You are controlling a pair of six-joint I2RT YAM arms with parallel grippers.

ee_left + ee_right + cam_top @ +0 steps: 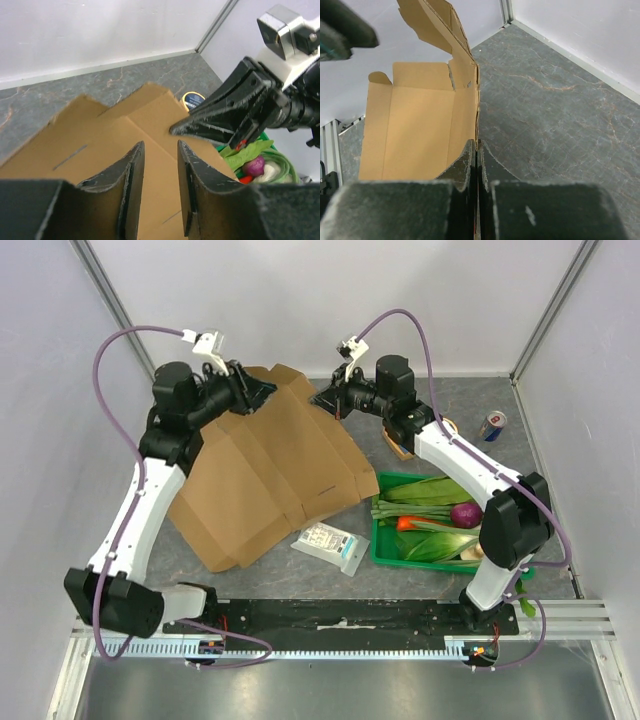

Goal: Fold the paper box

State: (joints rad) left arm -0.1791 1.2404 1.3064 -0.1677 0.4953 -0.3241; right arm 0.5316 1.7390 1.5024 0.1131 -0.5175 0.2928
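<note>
The paper box [270, 480] is a large brown cardboard sheet with flaps, raised off the table at its far side. My left gripper [262, 390] hovers over its far left corner. In the left wrist view the fingers [160, 145] stand apart with bare cardboard [100, 145] showing through the gap and nothing clamped. My right gripper [322, 400] is at the far right edge. In the right wrist view its jaws [477, 142] are shut with the cardboard's [420, 125] edge running in between them. The left wrist view also shows the right gripper [176, 130] pinching that edge.
A green crate [376, 540] of vegetables stands right of the box. A small white-and-blue packet [330, 543] lies by the box's near edge. A drink can [492, 425] stands at the far right. A small round object [192, 99] lies beyond the box. White walls enclose the table.
</note>
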